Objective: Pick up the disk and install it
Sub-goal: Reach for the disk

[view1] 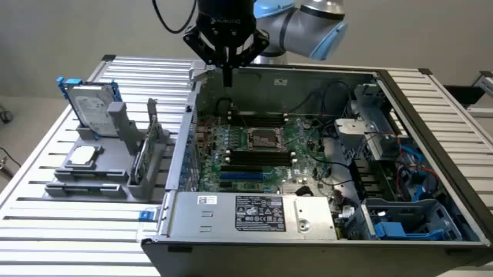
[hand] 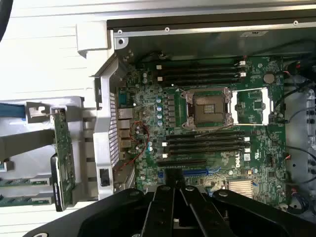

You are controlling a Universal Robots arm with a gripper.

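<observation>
The disk (view1: 92,109), a silver-grey hard drive with a white label in a blue carrier, stands upright in the grey rack (view1: 92,179) at the exterior view's left. My gripper (view1: 227,82) hangs shut and holds nothing. It is above the far left corner of the open computer case (view1: 231,242), well away from the disk. In the wrist view the gripper (hand: 175,185) shows its dark fingers (hand: 163,207) pressed together over the motherboard (hand: 207,123).
The rack also holds a small square processor chip (view1: 85,154) and a thin green circuit card (view1: 142,156). Inside the case are the processor socket (view1: 262,138), cables, a power supply (view1: 262,213) and a blue drive bay (view1: 400,228). All of it rests on a slatted metal table (view1: 46,231).
</observation>
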